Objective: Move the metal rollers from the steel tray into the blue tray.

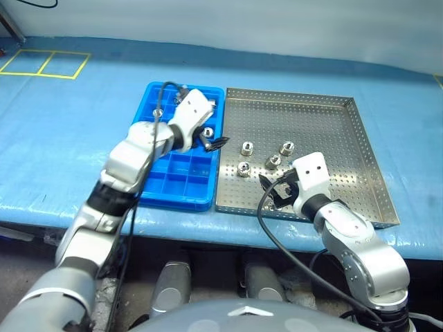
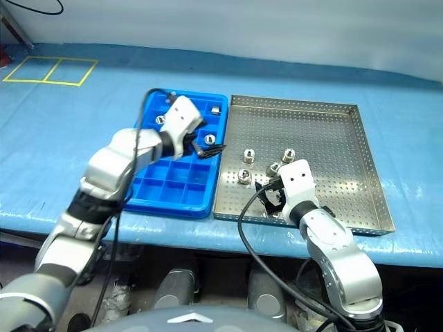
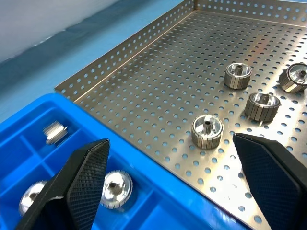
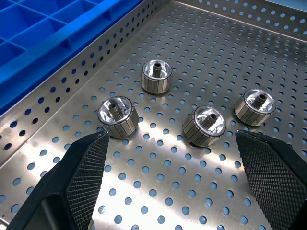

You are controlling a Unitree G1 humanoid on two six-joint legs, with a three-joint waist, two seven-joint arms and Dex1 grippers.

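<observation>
Four rollers (image 4: 156,75) clustered upright in steel tray (image 1: 332,111), just ahead of right gripper (image 4: 172,167), spread wide and empty. Left gripper (image 1: 213,144), also wide and empty, over blue tray (image 1: 181,187) edge; about three rollers there, count unclear.

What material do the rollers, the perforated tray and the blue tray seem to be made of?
The metal rollers look like polished steel or similar metal: bright, mirror-like tops and grooved sides. The steel tray appears to be brushed sheet metal: silvery, with dull reflections and punched round holes. The blue tray seems to be moulded plastic: uniform colour, soft gloss, rounded divider walls.
</observation>
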